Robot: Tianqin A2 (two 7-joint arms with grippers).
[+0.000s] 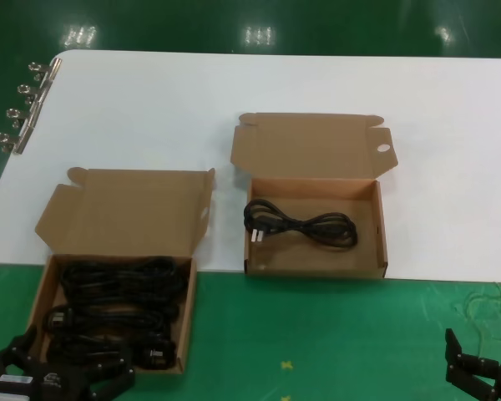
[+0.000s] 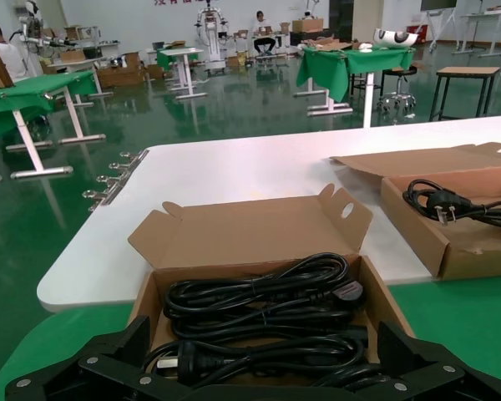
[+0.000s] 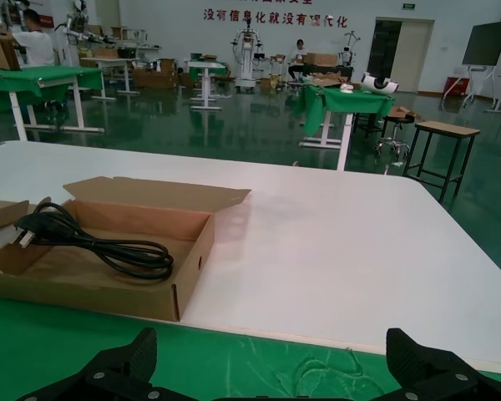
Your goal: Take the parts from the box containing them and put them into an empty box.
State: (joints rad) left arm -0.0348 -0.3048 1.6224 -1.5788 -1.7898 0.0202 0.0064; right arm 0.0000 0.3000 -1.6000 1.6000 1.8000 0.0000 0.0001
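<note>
Hovering with fingers spread, the left gripper (image 1: 63, 380) sits beside the full box (image 1: 117, 313) of cords (image 1: 117, 309). The right gripper (image 1: 484, 376), also spread, waits near the second box (image 1: 382, 238) holding one cord (image 1: 301, 224).

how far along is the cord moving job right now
One cord already lies in the right box. Nothing is in hand: the left gripper sits open at the near edge of the full box, and the right gripper waits open, off to the side. Several bundled cords remain to move.
</note>
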